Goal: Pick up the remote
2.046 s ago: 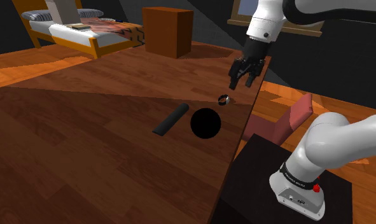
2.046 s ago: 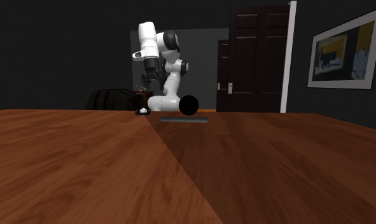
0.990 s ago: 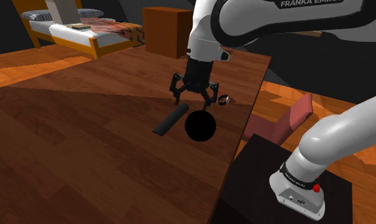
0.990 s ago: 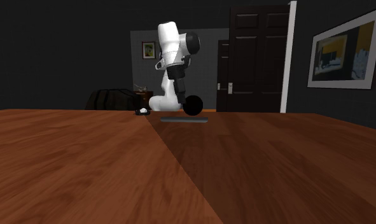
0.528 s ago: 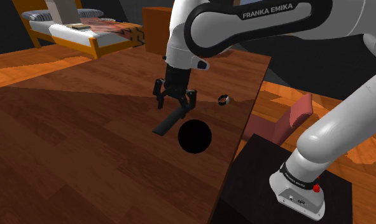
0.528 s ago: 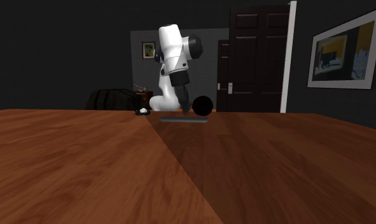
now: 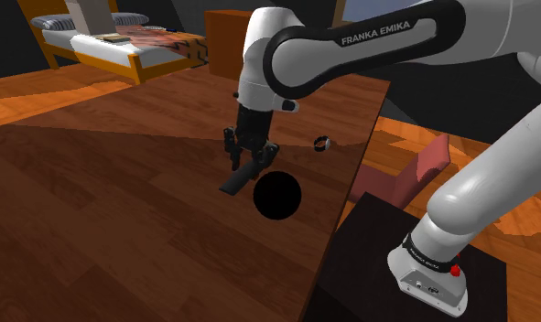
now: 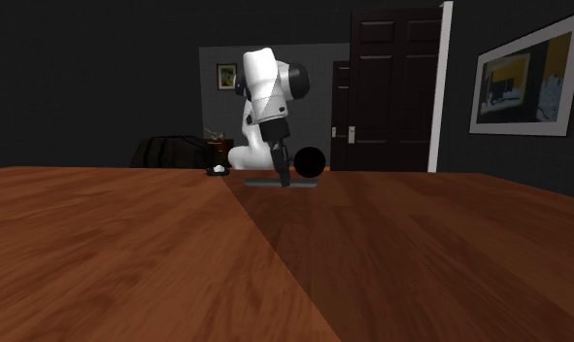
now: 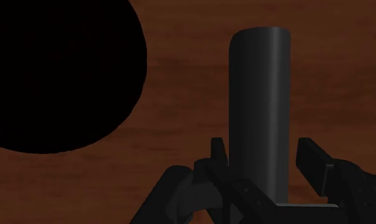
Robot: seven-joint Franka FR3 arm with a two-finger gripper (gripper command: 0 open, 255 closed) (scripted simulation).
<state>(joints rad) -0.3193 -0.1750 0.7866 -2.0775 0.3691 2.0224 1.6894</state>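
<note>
Fingers (image 9: 313,162) apart, straddling one end of the remote (image 9: 259,95). Near side close to or at the remote's edge; a gap shows on the other side. Not clamped.

Remote: dark grey, plain, long narrow bar with a rounded far end, no buttons legible. Lies flat on the bench (image 7: 122,210). In the shoulder view the fingers (image 7: 250,157) stand over its upper end and the remote (image 7: 239,179) runs down and to that view's left.

Black ball (image 7: 277,195) just beside the remote, on the shoulder view's right of it; in the wrist view the ball (image 9: 53,70) is apart from the remote. Small dark ring-like item (image 7: 322,143) near the bench edge, well apart from both.

Bench: dark reddish-brown wood with visible grain. Arm's stand (image 7: 396,265) is a dark box at the bench's edge.

Room: dim. Bed (image 7: 103,41) with an orange frame beyond the bench and a brown cabinet (image 7: 241,46) on the bench's far end. Second exterior view: dark panelled door (image 8: 396,87), framed picture (image 8: 527,83) on the wall.
</note>
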